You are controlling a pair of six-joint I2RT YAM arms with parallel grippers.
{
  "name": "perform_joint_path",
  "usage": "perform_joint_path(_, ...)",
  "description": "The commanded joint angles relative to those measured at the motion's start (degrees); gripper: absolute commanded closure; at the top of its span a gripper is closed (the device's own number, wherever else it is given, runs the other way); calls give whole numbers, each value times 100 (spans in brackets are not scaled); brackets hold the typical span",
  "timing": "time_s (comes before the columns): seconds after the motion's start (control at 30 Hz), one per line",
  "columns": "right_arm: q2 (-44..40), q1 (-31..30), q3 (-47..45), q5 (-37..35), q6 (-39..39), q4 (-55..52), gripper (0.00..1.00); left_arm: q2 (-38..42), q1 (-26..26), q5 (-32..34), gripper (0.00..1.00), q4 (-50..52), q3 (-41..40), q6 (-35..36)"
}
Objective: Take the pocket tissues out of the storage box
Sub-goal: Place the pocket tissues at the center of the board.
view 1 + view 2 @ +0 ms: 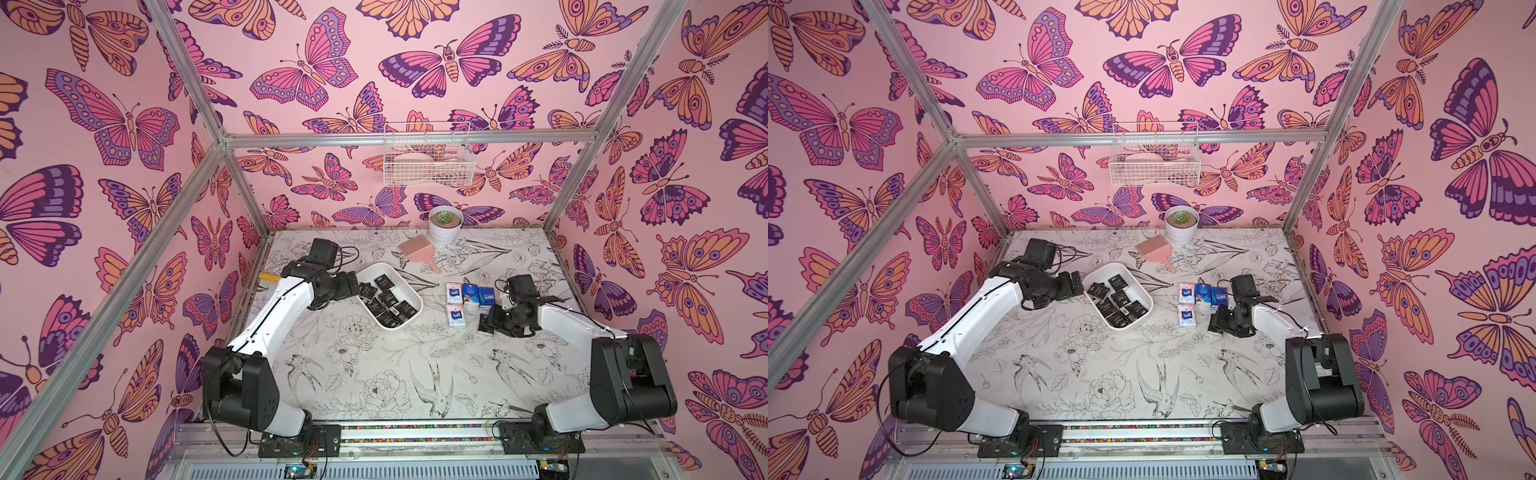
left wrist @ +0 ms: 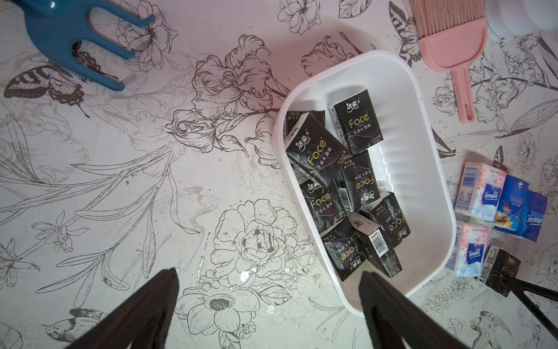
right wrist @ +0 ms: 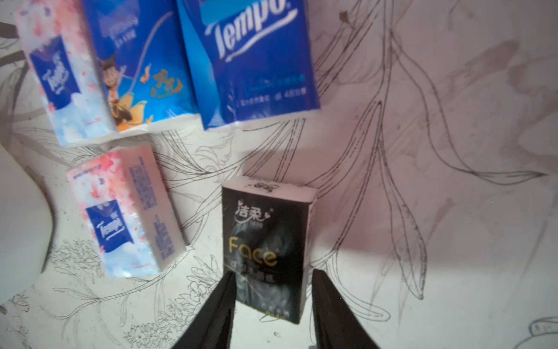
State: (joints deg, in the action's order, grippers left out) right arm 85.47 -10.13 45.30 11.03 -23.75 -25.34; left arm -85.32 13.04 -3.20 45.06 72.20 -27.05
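While the left gripper (image 2: 268,290) is hovering with jaws spread wide and nothing between them, one finger (image 2: 380,302) over the near rim of the box (image 1: 409,293), black packets (image 2: 347,187) are lying jumbled inside that box, left of centre on the table (image 1: 374,374); to its right, two white-pink packets (image 1: 454,303) and two blue packets (image 1: 478,297) are sitting on the table; further right, the right gripper (image 3: 271,290) is standing partly open, its fingers (image 3: 223,305) flanking a black packet (image 3: 267,241) on the table, a narrow gap showing at the right side only.
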Motion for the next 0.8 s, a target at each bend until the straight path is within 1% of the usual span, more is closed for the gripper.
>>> perform_joint_path(0.0, 205, 46, 202, -346, 150, -216, 56, -29, 27, 54, 0, 109, 65, 37)
perform_joint_path(0.13, 374, 39, 307, -370, 199, -166, 59, 7, 30, 65, 0, 113, 48, 50)
perform_joint_path(0.27, 746, 43, 514, -213, 357, -176, 68, 27, 32, 91, 0, 114, 22, 69)
perform_joint_path(0.33, 892, 29, 614, -46, 442, -186, 70, 35, 29, 113, 0, 111, 6, 71)
perform_joint_path(0.5, 1104, -74, 769, 131, 547, -220, 72, 57, 30, 122, 0, 109, -23, 70)
perform_joint_path(0.77, 1181, -357, 944, 137, 621, -335, 72, 37, 26, 118, 0, 117, 4, 68)
